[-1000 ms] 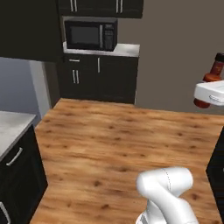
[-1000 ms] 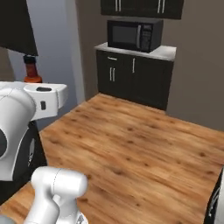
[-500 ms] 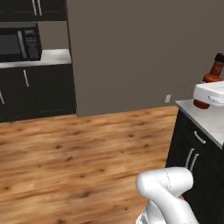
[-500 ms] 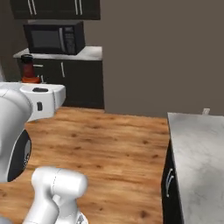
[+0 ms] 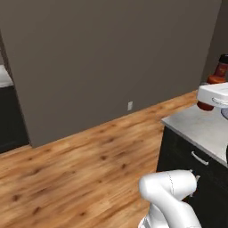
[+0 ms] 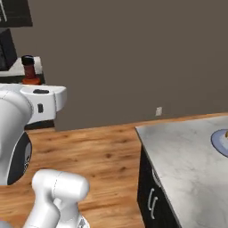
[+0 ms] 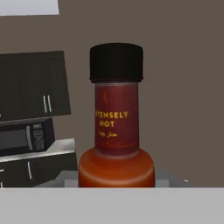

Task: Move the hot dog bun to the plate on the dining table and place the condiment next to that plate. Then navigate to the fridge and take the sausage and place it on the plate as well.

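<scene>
One dark red sauce bottle (image 7: 116, 127), black-capped, clamped in the tool (image 5: 213, 95). One marble counter (image 6: 187, 156) at lower right, one pale blue-grey plate (image 6: 221, 141) on it; wood floor (image 5: 80, 178), grey wall (image 5: 111, 58).

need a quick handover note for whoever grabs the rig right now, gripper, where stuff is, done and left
Gripper: shut on the condiment, carried upright above the hand; the bottle also shows in the left base view and the right base view.
Dining table: marble top just ahead on the robot's right. The plate sits at its far right edge, cut off by the frame; whether the bun is on it cannot be told.
Done: condiment picked up.
Left: set the condiment next to the plate, then drive to the fridge, fetch the sausage and put it on the plate.
</scene>
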